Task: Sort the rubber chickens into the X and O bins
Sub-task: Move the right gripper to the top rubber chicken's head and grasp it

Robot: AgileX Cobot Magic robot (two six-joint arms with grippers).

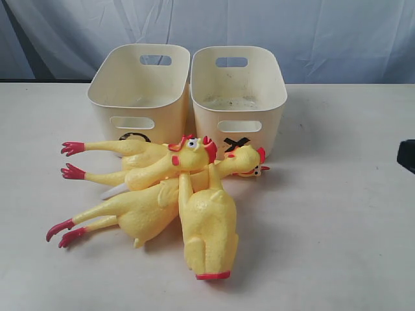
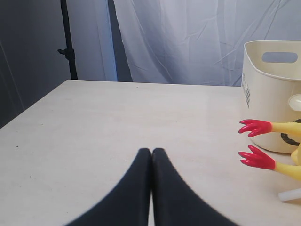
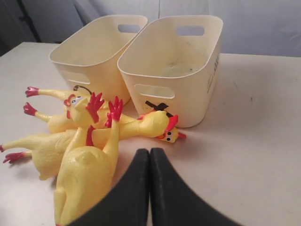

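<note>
Before the bins point(image 1: 139, 103), piled yellow rubber chickens point(image 1: 149, 210), red feet point(image 1: 72, 148)

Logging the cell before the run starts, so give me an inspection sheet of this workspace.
Surface: pale table, no spills seen.
Job's things: rubber chickens piled in front of the O bin and X bin; no chicken in either bin.
Clutter: small white stick under the pile.
Claws: left claw and right claw shut, holding nothing.
Cables: nothing seen.
Surroundings: grey curtain; black stand beyond the table.
</note>
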